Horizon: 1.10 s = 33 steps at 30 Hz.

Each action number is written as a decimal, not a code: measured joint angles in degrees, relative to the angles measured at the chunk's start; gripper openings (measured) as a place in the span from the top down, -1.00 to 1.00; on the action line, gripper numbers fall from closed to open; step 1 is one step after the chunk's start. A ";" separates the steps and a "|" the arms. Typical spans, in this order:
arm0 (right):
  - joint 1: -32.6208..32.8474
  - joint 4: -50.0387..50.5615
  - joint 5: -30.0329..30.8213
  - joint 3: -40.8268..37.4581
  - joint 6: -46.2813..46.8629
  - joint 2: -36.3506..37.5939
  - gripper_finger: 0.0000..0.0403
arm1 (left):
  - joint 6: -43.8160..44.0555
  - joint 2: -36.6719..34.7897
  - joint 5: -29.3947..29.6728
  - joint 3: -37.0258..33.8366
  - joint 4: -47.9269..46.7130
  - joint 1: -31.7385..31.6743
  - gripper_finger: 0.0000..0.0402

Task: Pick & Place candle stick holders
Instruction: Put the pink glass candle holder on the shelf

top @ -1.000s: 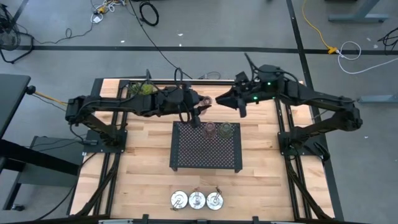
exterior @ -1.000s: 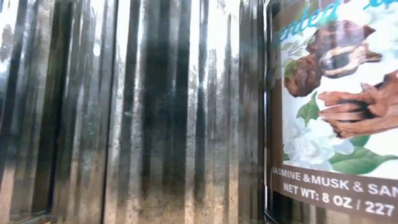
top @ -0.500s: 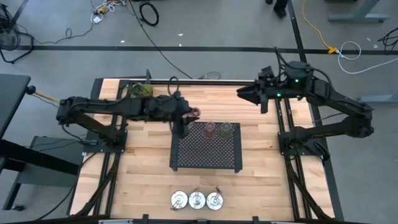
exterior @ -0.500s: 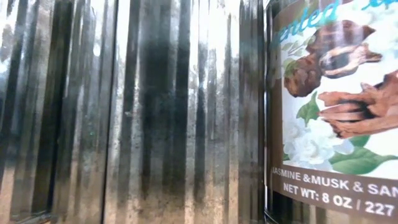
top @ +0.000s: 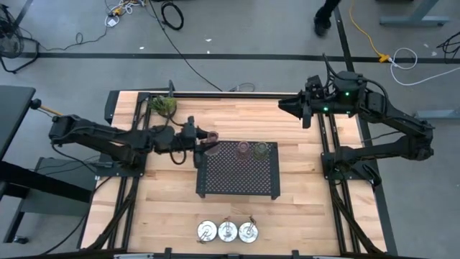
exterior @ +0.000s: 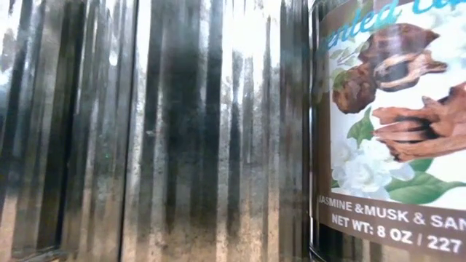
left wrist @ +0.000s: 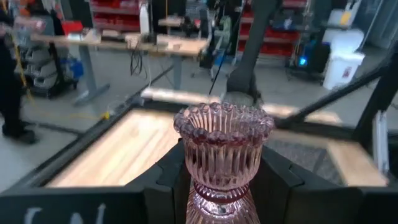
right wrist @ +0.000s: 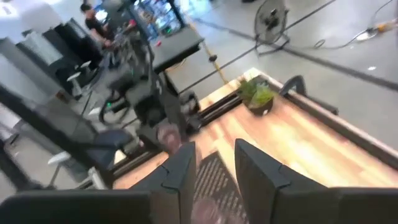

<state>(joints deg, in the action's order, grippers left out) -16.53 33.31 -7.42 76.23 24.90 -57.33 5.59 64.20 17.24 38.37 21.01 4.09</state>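
Over the last second the left arm has drawn back leftward from above the far edge of the tray (top: pixel 237 183), and its gripper (top: pixel 195 141) now sits just off the tray's far-left corner with a pink holder (top: pixel 211 137) at its tip; the right arm has pulled away to the far right corner of the bench (top: pixel 302 212), its gripper (top: pixel 300 109) well clear of the work. Judged from this, the left arm has taken one pink holder over from the right gripper and is bringing it to the tray's far-left corner, so one pick looks done and its placing is still to come. In the left wrist view the pink holder (left wrist: pixel 224 146) stands upright between the two dark fingers (left wrist: pixel 283 180), its ribbed cup above them and its waist between them, so the jaws are clamped on it. The right jaws stand apart and hold nothing, as the right wrist view shows. A second pink holder (top: pixel 244 148) and the green holder (top: pixel 261 150) stand side by side at the tray's far edge, right of the carried one. Three silver dishes (top: pixel 228 231) lie in a row at the bench's near edge, well apart from both grippers. The plant (top: pixel 163 105) sits at the far left. The low view is blocked by something ribbed and a labelled jar close to the lens.
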 joint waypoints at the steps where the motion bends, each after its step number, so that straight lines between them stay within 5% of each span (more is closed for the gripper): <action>1: -0.03 -0.57 0.70 0.00 0.11 -0.07 0.44 | 0.08 0.30 0.02 -1.40 1.80 -0.04 0.36; 9: 0.11 -1.00 1.94 0.00 1.62 -0.33 0.44 | 0.27 6.68 1.07 -4.03 15.03 0.06 0.36; 20: 0.10 -0.19 2.05 0.00 1.62 -0.90 0.44 | 2.40 15.44 -0.53 -4.02 18.80 0.14 0.36; 33: 0.10 0.40 2.05 0.00 1.40 -0.88 0.44 | 3.65 16.25 -1.77 -4.00 20.46 -2.03 0.36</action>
<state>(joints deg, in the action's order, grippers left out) -16.43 33.72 -5.37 76.23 26.30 -58.22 9.24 80.46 15.47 34.38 41.48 2.06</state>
